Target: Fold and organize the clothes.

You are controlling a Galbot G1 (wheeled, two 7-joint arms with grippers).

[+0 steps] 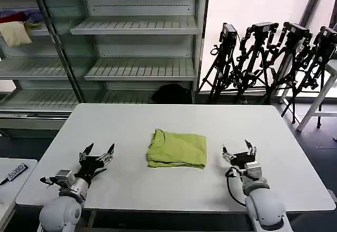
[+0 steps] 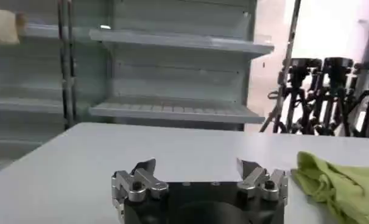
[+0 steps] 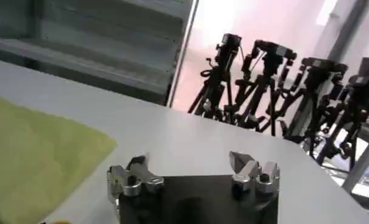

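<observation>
Well, both arms sit low at the near edge of the white surface [image 1: 158, 190], the left end effector [image 1: 98, 153] and right end effector [image 1: 238, 152] each spread wide, grasping nothing. Between them (touching neither) lies the folded lime T-shirt [image 1: 177, 149], bare surface all around it.

- No legible text, label, brand, number or sign was found in any view.
- Small black tag [image 1: 17, 172] at the left edge carried white marks, too small to read.
</observation>
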